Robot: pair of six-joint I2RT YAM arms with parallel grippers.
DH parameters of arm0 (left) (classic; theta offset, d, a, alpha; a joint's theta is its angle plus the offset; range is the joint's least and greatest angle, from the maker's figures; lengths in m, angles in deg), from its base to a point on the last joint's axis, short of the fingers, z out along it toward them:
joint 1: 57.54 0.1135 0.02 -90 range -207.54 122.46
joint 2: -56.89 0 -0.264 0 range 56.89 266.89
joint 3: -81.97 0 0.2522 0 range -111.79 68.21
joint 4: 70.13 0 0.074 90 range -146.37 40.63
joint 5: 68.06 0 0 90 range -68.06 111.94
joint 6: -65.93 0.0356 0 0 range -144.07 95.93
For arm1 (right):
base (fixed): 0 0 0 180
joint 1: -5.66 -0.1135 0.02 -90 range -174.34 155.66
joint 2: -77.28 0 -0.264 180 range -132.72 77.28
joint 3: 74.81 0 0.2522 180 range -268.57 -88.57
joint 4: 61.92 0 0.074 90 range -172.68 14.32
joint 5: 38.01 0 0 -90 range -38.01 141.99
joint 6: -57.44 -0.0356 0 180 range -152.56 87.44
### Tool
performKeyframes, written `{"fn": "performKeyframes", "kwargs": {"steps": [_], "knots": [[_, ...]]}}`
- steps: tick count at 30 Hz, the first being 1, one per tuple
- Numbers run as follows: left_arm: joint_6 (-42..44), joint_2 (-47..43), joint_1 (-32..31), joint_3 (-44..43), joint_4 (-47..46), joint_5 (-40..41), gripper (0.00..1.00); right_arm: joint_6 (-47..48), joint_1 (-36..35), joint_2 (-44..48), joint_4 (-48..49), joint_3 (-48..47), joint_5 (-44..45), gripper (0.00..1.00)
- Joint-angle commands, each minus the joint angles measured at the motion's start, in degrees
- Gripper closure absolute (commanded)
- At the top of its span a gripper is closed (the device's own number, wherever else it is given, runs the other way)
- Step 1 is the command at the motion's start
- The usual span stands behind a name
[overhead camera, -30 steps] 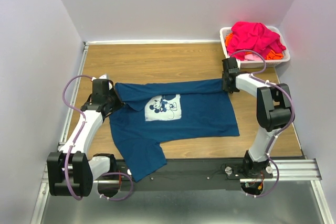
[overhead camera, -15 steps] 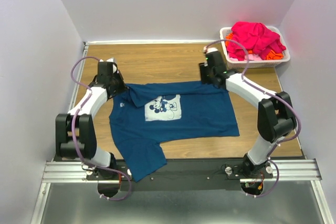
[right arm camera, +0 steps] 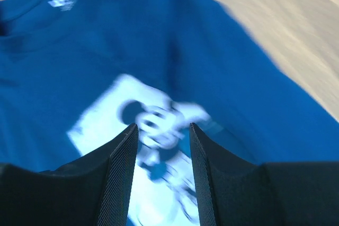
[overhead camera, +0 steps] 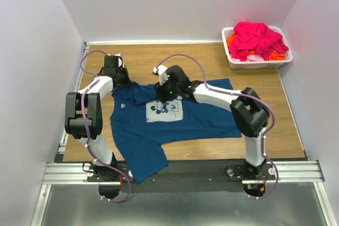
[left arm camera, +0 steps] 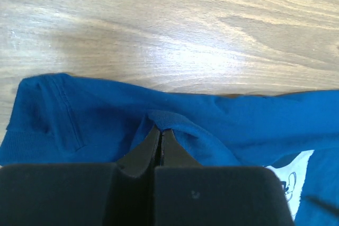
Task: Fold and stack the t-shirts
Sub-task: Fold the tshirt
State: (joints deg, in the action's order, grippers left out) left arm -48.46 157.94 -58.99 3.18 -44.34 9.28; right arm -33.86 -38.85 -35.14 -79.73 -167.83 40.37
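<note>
A dark teal-blue t-shirt [overhead camera: 201,115] with a pale cartoon chest print [overhead camera: 172,110] lies spread on the wooden table, one part hanging over the near edge. My left gripper [overhead camera: 122,80] is shut on a fold of the shirt's far left edge, and the pinched cloth [left arm camera: 164,117] shows in the left wrist view with the jaws [left arm camera: 160,128] closed on it. My right gripper [overhead camera: 163,92] is open and empty just above the chest print [right arm camera: 153,130]. Its two fingers straddle the print in the right wrist view [right arm camera: 161,127]. Magenta-pink shirts [overhead camera: 257,36] and orange cloth [overhead camera: 276,55] fill the basket.
The white plastic basket [overhead camera: 254,64] stands at the far right corner of the table. Bare wood [overhead camera: 159,59] lies beyond the shirt. Grey walls close in the left, far and right sides. The metal rail [overhead camera: 296,170] runs along the near edge.
My right gripper has let go of the shirt's far right corner and swung left to above the chest print. My left gripper has moved slightly farther away, still pinching the shirt.
</note>
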Motion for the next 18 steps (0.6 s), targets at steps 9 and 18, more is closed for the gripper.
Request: {"fn": "performKeyframes", "kwargs": {"steps": [9, 18], "knots": [[2.32, 1.6, -0.21, 0.79, -2.45, -1.31, 1.0, 8.76, -5.41, -10.97, 3.53, -12.04, -9.03, 0.5], [2.58, 2.04, -0.39, 0.61, -2.36, -1.22, 1.0, 10.35, -6.2, -17.12, 3.53, -17.41, -10.0, 0.44]]}}
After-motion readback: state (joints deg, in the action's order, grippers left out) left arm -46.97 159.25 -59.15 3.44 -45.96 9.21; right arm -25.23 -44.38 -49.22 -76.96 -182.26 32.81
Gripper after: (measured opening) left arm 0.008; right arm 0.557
